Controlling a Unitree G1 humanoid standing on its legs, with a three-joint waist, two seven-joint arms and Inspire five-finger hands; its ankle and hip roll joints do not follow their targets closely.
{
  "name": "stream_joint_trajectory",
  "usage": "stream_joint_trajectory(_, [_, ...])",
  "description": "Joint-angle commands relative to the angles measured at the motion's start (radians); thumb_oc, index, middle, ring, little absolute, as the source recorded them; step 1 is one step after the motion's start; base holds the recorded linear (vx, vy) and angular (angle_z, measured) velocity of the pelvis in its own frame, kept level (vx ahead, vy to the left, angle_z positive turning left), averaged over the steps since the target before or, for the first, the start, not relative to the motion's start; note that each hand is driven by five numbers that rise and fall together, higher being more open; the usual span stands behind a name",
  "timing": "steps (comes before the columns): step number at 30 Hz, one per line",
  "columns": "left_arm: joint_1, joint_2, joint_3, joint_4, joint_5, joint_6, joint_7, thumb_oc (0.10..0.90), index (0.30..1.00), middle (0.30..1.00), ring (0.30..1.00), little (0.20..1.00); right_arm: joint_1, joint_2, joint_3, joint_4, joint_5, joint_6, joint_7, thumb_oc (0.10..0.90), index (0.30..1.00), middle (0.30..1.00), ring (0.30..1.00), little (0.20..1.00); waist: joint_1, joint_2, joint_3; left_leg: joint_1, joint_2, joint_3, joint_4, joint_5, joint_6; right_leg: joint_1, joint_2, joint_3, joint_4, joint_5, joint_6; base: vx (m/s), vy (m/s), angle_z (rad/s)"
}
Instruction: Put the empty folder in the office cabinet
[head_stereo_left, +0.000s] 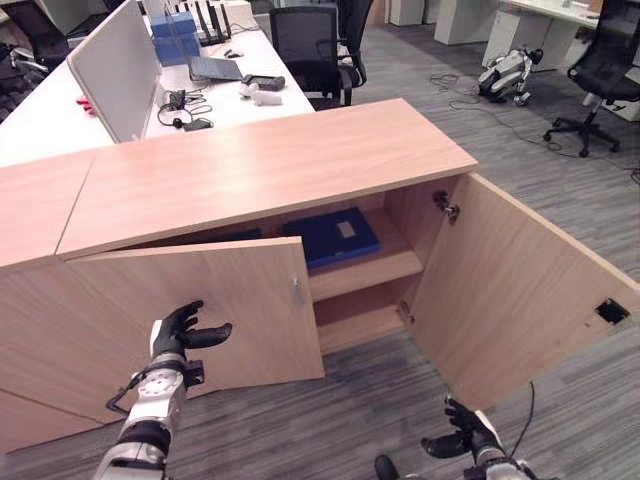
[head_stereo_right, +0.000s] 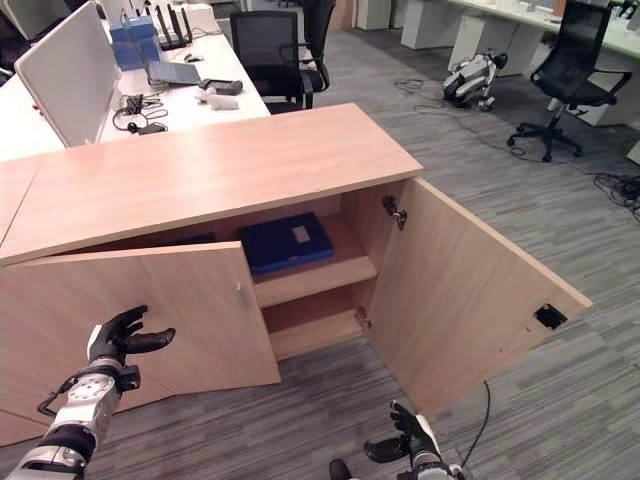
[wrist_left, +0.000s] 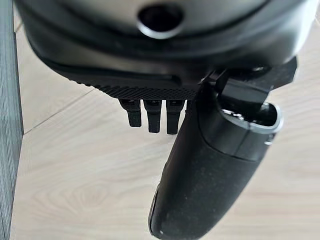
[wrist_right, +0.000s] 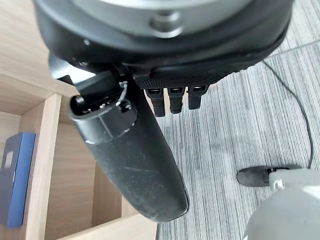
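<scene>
The blue folder (head_stereo_left: 330, 236) lies on the shelf (head_stereo_left: 365, 271) in the cabinet (head_stereo_left: 270, 165), both hands (head_stereo_left: 180, 330) (head_stereo_left: 462, 430) hold nothing with loose fingers, and the doors (head_stereo_left: 515, 290) are open.

The left hand (head_stereo_left: 183, 330) is raised with relaxed fingers, the right hand (head_stereo_left: 462, 434) hangs low, seemingly loose too.

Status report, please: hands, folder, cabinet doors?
Left hand open at left door. Right hand open, low, holding nothing. Blue folder flat on upper shelf. Right door wide open.
</scene>
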Motion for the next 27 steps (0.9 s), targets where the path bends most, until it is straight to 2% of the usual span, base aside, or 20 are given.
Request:
stream_joint_trajectory(1, [-0.174, 0.087, -0.028, -0.018, 0.051, -0.101, 0.007, 0.800, 0.900, 0.900, 0.900, 0.900, -0.053, -0.018, 0.014, -0.043, -0.028, -0.061, 0.002, 0.800, 0.900, 0.900, 0.900, 0.900, -0.016, 0.019, -0.062, 0.008, -0.001, -0.024, -0.002, -0.028, 0.000, 0.052, -0.041, -0.033, 0.127, -0.168, 0.094, 0.03, 0.053, -0.08])
stream_joint_trajectory(6, [-0.161, 0.053, -0.026, -0.067, 0.035, -0.113, 0.024, 0.800, 0.900, 0.900, 0.900, 0.900, -0.064, -0.005, 0.011, -0.036, -0.014, -0.063, -0.002, 0.800, 0.900, 0.900, 0.900, 0.900, -0.006, 0.010, -0.063, 0.014, -0.013, -0.031, -0.002, -0.040, 0.011, 0.043, -0.055, -0.058, 0.149, -0.163, 0.107, 0.01, 0.059, -0.02])
stream_joint_trajectory(9, [-0.074, -0.037, -0.036, -0.170, 0.010, -0.119, 0.012, 0.800, 0.900, 0.900, 0.900, 0.900, -0.071, 0.004, -0.007, -0.018, -0.010, -0.057, -0.012, 0.800, 0.900, 0.900, 0.900, 0.900, 0.007, 0.003, -0.057, 0.012, -0.017, -0.044, -0.001, -0.045, 0.019, 0.033, -0.056, -0.076, 0.183, -0.168, 0.113, -0.04, 0.032, 0.03])
stream_joint_trajectory(10, [0.045, -0.120, -0.063, -0.239, 0.016, -0.109, -0.031, 0.800, 0.900, 0.900, 0.900, 0.900, -0.078, 0.022, -0.043, -0.003, 0.005, -0.051, -0.022, 0.800, 0.900, 0.900, 0.900, 0.900, 0.021, 0.006, -0.032, 0.013, -0.011, -0.054, 0.002, -0.052, 0.031, -0.013, -0.034, -0.113, 0.296, -0.179, 0.127, -0.09, 0.051, -0.02])
stream_joint_trajectory(11, [0.045, -0.120, -0.063, -0.239, 0.017, -0.109, -0.031, 0.800, 0.900, 0.900, 0.900, 0.900, -0.078, 0.022, -0.043, -0.003, 0.005, -0.051, -0.022, 0.800, 0.900, 0.900, 0.900, 0.900, 0.021, 0.006, -0.032, 0.013, -0.011, -0.054, 0.002, -0.052, 0.031, -0.014, -0.034, -0.113, 0.297, -0.179, 0.127, -0.16, 0.040, -0.18])
stream_joint_trajectory(12, [0.111, -0.165, -0.089, -0.240, 0.029, -0.094, -0.052, 0.800, 0.900, 0.900, 0.900, 0.900, -0.104, 0.032, -0.066, 0.015, 0.019, -0.049, -0.031, 0.800, 0.900, 0.900, 0.900, 0.900, 0.032, 0.014, 0.004, 0.026, 0.001, -0.047, 0.003, -0.055, 0.033, -0.083, -0.025, -0.204, 0.411, -0.121, 0.156, -0.09, -0.002, -0.27])
stream_joint_trajectory(13, [0.111, -0.166, -0.089, -0.241, 0.029, -0.094, -0.052, 0.800, 0.900, 0.900, 0.900, 0.900, -0.104, 0.031, -0.066, 0.015, 0.019, -0.049, -0.031, 0.800, 0.900, 0.900, 0.900, 0.900, 0.031, 0.014, 0.003, 0.024, 0.000, -0.048, 0.004, -0.055, 0.033, -0.087, -0.026, -0.205, 0.418, -0.124, 0.156, -0.10, -0.001, -0.31])
stream_joint_trajectory(14, [0.183, -0.196, -0.122, -0.249, 0.044, -0.081, -0.083, 0.800, 0.900, 0.900, 0.900, 0.900, -0.115, 0.037, -0.084, 0.017, 0.027, -0.049, -0.038, 0.800, 0.900, 0.900, 0.900, 0.900, 0.034, 0.030, 0.020, 0.038, 0.014, -0.041, 0.005, -0.059, 0.032, -0.137, -0.023, -0.288, 0.491, -0.098, 0.156, -0.01, -0.004, -0.54])
stream_joint_trajectory(15, [0.185, -0.196, -0.122, -0.251, 0.044, -0.080, -0.083, 0.800, 0.900, 0.900, 0.900, 0.900, -0.114, 0.036, -0.084, 0.017, 0.027, -0.049, -0.038, 0.800, 0.900, 0.900, 0.900, 0.900, 0.033, 0.030, 0.019, 0.037, 0.014, -0.042, 0.005, -0.059, 0.031, -0.139, -0.024, -0.289, 0.494, -0.100, 0.156, 0.01, -0.016, -0.83])
stream_joint_trajectory(16, [0.217, -0.203, -0.134, -0.270, 0.051, -0.072, -0.097, 0.800, 0.900, 0.900, 0.900, 0.900, -0.118, 0.041, -0.089, 0.011, 0.027, -0.048, -0.044, 0.800, 0.900, 0.900, 0.900, 0.900, 0.041, 0.028, 0.022, 0.045, 0.010, -0.033, 0.005, -0.068, 0.033, -0.144, -0.060, -0.340, 0.488, -0.089, 0.156, 0.06, -0.040, -0.57])
stream_joint_trajectory(17, [0.250, -0.205, -0.149, -0.296, 0.059, -0.069, -0.116, 0.800, 0.900, 0.900, 0.900, 0.900, -0.122, 0.043, -0.096, 0.006, 0.028, -0.048, -0.050, 0.800, 0.900, 0.900, 0.900, 0.900, 0.054, 0.025, 0.019, 0.048, 0.002, -0.016, 0.003, -0.076, 0.032, -0.136, -0.118, -0.399, 0.434, -0.089, 0.156, 0.12, -0.169, -0.18])
stream_joint_trajectory(18, [0.277, -0.191, -0.193, -0.332, 0.080, -0.063, -0.142, 0.800, 0.900, 0.900, 0.900, 0.900, -0.130, 0.040, -0.100, 0.011, 0.034, -0.053, -0.061, 0.800, 0.900, 0.900, 0.900, 0.900, 0.064, 0.016, 0.020, 0.046, 0.007, -0.003, 0.006, -0.079, 0.019, -0.113, -0.201, -0.487, 0.309, -0.077, 0.122, 0.10, -0.155, 0.00])
stream_joint_trajectory(19, [0.277, -0.190, -0.194, -0.333, 0.080, -0.062, -0.142, 0.800, 0.900, 0.900, 0.900, 0.900, -0.130, 0.040, -0.101, 0.012, 0.034, -0.054, -0.061, 0.800, 0.900, 0.900, 0.900, 0.900, 0.062, 0.018, 0.021, 0.048, 0.009, -0.006, 0.007, -0.079, 0.018, -0.105, -0.199, -0.492, 0.302, -0.075, 0.122, 0.05, -0.208, -0.34])
stream_joint_trajectory(20, [0.295, -0.179, -0.209, -0.370, 0.086, -0.060, -0.156, 0.800, 0.900, 0.900, 0.900, 0.900, -0.135, 0.041, -0.105, 0.013, 0.041, -0.052, -0.062, 0.800, 0.900, 0.900, 0.900, 0.900, 0.069, 0.012, 0.023, 0.041, 0.012, -0.005, 0.010, -0.075, 0.014, -0.109, -0.219, -0.503, 0.284, -0.050, 0.112, 0.03, -0.183, -0.34])
stream_joint_trajectory(21, [0.307, -0.178, -0.220, -0.373, 0.098, -0.063, -0.172, 0.800, 0.900, 0.900, 0.900, 0.900, -0.122, 0.032, -0.109, 0.018, 0.042, -0.053, -0.062, 0.800, 0.900, 0.900, 0.900, 0.900, 0.070, 0.002, 0.013, 0.036, 0.010, -0.006, 0.008, -0.077, 0.005, -0.088, -0.223, -0.487, 0.202, -0.041, 0.115, 0.03, -0.182, -0.17])
stream_joint_trajectory(24, [0.326, -0.180, -0.215, -0.390, 0.081, -0.063, -0.181, 0.800, 0.900, 0.900, 0.900, 0.900, -0.111, 0.014, -0.113, 0.024, 0.038, -0.051, -0.061, 0.800, 0.900, 0.900, 0.900, 0.900, 0.067, 0.003, -0.006, 0.036, 0.007, -0.003, 0.008, -0.075, -0.006, -0.064, -0.209, -0.467, 0.158, -0.033, 0.112, 0.10, -0.155, 0.07])
stream_joint_trajectory(26, [0.332, -0.184, -0.219, -0.395, 0.064, -0.062, -0.185, 0.800, 0.900, 0.900, 0.900, 0.900, -0.117, -0.005, -0.107, 0.043, 0.040, -0.051, -0.055, 0.800, 0.900, 0.900, 0.900, 0.900, 0.058, 0.021, -0.019, 0.042, 0.024, 0.015, 0.013, -0.068, -0.024, -0.041, -0.184, -0.447, 0.113, -0.037, 0.101, 0.09, -0.262, -0.12])
stream_joint_trajectory(27, [0.331, -0.191, -0.220, -0.384, 0.066, -0.056, -0.186, 0.800, 0.900, 0.900, 0.900, 0.900, -0.119, -0.018, -0.096, 0.034, 0.039, -0.052, -0.044, 0.800, 0.900, 0.900, 0.900, 0.900, 0.040, 0.036, -0.026, 0.052, 0.051, 0.036, 0.030, -0.060, -0.043, -0.024, -0.158, -0.423, 0.092, -0.055, 0.088, 0.10, -0.294, -0.56])
